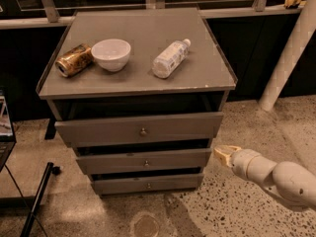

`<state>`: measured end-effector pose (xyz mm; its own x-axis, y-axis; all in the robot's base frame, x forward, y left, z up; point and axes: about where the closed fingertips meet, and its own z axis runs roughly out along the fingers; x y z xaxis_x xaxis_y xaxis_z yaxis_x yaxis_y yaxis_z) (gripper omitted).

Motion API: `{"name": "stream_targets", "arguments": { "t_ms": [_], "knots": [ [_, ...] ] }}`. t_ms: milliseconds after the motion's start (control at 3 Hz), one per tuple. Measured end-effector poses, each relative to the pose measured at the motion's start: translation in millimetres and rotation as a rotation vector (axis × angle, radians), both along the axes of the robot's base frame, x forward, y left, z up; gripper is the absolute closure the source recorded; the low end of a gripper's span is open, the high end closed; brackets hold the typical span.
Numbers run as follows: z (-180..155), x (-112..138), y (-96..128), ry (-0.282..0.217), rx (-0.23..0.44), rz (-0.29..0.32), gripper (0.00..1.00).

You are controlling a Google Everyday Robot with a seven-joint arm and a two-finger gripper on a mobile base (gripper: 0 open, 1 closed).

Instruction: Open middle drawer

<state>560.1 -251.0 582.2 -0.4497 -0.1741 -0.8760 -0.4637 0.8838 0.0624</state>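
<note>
The grey cabinet has three drawer fronts, each with a small round metal knob. The middle drawer (143, 161) sits between the taller top drawer (138, 130) and the shortest bottom drawer (147, 184). Its knob (146, 163) is at the centre of its front. All three fronts stand slightly out, stepped under the top. My gripper (222, 153) is at the right of the cabinet, level with the middle drawer's right end and just off its corner. It holds nothing. The white arm (276, 177) reaches in from the lower right.
On the cabinet top (207, 73) lie a gold can (74, 60) on its side, a white bowl (111, 54) and a plastic bottle (169, 59) on its side. A white post (289, 58) stands at the right. A black stand leg (37, 199) is at the lower left.
</note>
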Motion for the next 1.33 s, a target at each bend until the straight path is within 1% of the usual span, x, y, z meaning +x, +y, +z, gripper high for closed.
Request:
{"name": "stream_targets", "arguments": {
  "t_ms": [333, 667, 1000, 1333],
  "knots": [
    [-25, 4, 8, -0.012, 0.036, 0.035, 1.0],
    [-60, 4, 28, 0.01, 0.099, 0.138, 1.0],
    [-86, 10, 43, 0.04, 0.146, 0.25, 1.0],
    [-82, 6, 48, 0.046, 0.163, 0.283, 1.0]
  ]
}}
